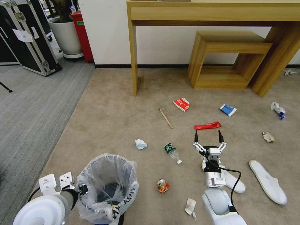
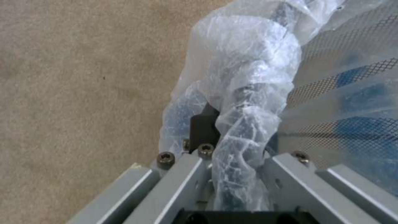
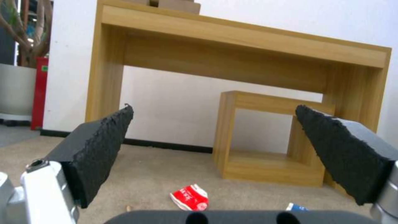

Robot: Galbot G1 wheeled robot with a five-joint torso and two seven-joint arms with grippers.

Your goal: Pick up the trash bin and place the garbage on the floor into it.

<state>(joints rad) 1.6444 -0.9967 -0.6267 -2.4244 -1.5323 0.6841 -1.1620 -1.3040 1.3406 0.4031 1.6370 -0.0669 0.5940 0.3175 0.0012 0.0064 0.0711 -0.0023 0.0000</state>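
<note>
left arm: low at the robot's left, wrist turned inward | left gripper [image 1: 83, 189]: fingers clamped on the trash bin [image 1: 107, 187] rim, bag plastic pinched between them | right arm: stretched forward, low | right gripper [image 1: 208, 136]: fingers spread wide, pointing forward, nothing between the pads [image 3: 101, 149]

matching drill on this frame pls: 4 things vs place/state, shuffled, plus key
1. trash bin
2. right claw
3. wooden stick
4. red carton

A. open, just short of the red wrapper
B. rim gripped by the left claw
C. lies nearest the desk leg
D. lies between stick and blue packet

Pairs: 1-B, 2-A, 3-C, 4-D
</note>
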